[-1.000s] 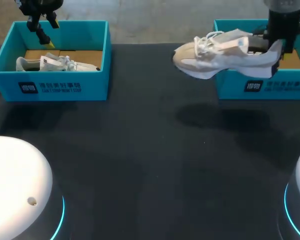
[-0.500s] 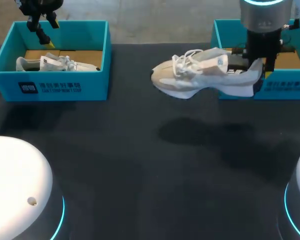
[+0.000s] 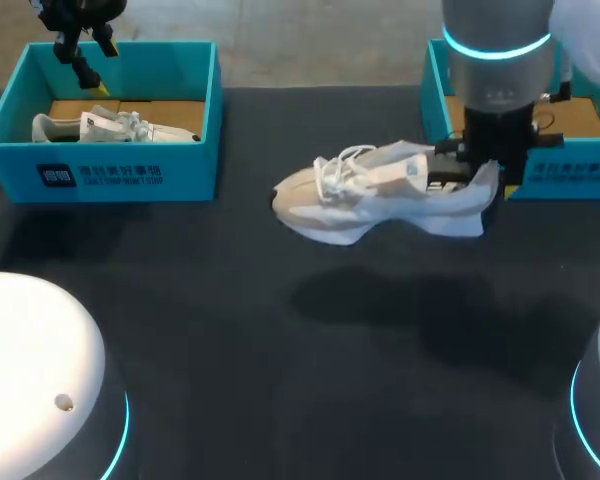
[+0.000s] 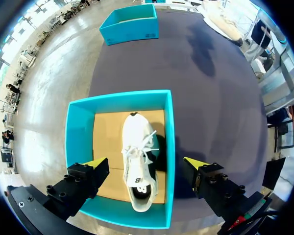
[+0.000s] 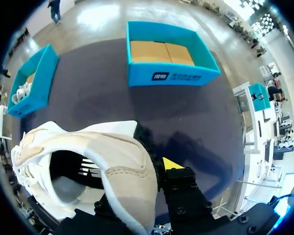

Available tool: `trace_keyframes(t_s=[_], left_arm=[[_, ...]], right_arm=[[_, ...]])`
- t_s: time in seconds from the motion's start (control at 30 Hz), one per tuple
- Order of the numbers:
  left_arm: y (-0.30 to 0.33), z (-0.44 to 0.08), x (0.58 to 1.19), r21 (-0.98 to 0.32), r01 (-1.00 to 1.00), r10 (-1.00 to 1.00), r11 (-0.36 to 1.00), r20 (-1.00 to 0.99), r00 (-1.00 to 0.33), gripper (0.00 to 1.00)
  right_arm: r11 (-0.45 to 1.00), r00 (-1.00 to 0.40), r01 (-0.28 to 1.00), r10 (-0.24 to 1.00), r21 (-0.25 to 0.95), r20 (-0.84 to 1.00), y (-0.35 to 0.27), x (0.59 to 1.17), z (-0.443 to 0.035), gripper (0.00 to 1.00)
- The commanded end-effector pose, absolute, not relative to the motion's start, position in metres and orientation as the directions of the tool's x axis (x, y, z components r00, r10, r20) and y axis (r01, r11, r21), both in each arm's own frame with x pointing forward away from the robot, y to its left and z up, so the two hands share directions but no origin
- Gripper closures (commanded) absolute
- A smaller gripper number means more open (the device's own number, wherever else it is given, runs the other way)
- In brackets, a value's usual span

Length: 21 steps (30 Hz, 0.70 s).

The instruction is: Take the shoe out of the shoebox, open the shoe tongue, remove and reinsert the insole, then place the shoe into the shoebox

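shoe (image 3: 365, 192) carried leftward, lower, clear of shoebox (image 3: 570, 172)

Soft overhead light, diffuse shadows, no hard glare on the table

Light comes from above: in head view you'll see the held shoe (image 3: 380, 190) drop a wide, soft-edged shadow (image 3: 380, 300) onto the table (image 3: 180, 330) below it, twd the robot's side, & the left shoebox (image 3: 100, 175) darkens a strip along its front wall. Tabletop is dark & matte, so whites pop; the robot base (image 3: 30, 370) reads v. bright, nr blown out. Left wrist view: boxed shoe (image 4: 137, 161) is well lit, w/ a thin shadow on the cardboard (image 4: 108, 142) beside it. Right wrist view: the held shoe's inside is dim, & a faint shadow lies on the table ahead of it
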State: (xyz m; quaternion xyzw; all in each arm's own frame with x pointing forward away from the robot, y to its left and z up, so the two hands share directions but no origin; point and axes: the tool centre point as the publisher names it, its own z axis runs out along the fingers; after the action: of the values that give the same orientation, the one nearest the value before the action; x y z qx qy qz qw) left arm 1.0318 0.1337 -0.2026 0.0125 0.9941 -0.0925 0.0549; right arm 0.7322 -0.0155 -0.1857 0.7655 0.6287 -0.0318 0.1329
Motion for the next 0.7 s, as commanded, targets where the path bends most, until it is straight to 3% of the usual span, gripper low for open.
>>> trace_keyframes(t_s=[0.03, 0.7], left_arm=[[0.134, -0.203, 1.031, -0.183, 0.037, 0.016, 0.982, -0.114, -0.993, 0.0], [0.134, -0.203, 1.031, -0.183, 0.037, 0.016, 0.982, -0.114, -0.993, 0.0]], right_arm=[[-0.172, 0.206, 0.971, 0.954, 0.163, -0.217, -0.001, 0.718, -0.191, 1.0], [-0.084, 0.111, 0.99, 0.957, 0.109, -0.267, 0.016, 0.706, -0.249, 1.0]])
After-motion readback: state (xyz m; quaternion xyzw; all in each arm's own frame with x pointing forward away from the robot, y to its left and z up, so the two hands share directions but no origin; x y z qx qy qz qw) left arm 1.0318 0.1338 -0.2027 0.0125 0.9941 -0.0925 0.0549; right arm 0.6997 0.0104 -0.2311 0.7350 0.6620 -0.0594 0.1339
